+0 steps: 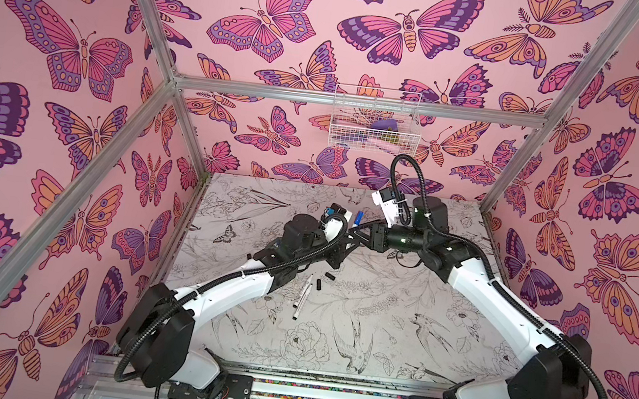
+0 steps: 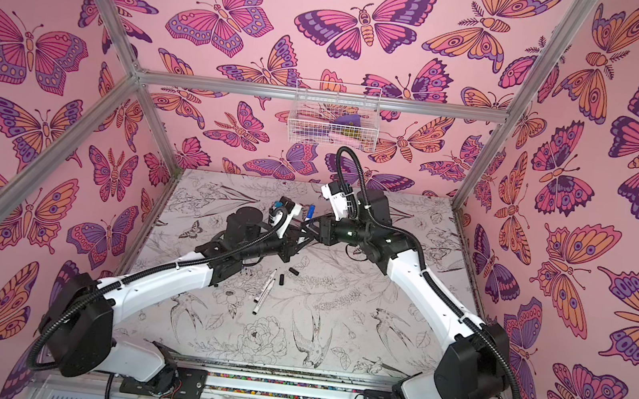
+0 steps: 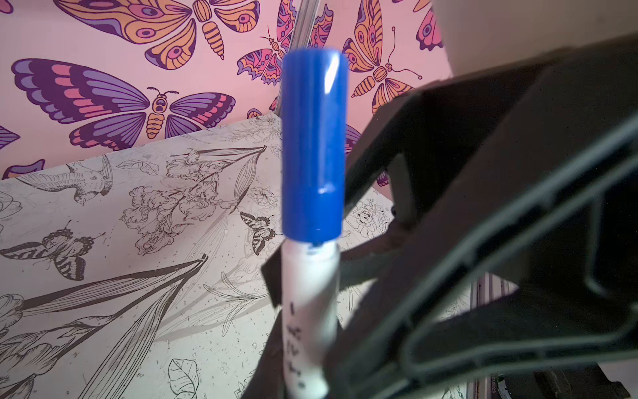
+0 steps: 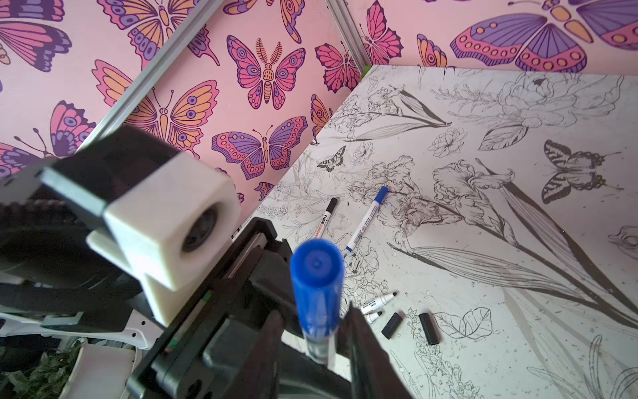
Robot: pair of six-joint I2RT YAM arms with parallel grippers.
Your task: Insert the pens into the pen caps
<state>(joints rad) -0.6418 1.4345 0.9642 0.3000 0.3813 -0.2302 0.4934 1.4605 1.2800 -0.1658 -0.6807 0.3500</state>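
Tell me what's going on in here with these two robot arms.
The left gripper holds a white pen upright, with a blue cap seated on its tip. The right gripper has its jaws open on either side of that pen, just under the cap. On the table lie a black-capped pen, a blue-capped pen, two uncapped pens and two loose black caps.
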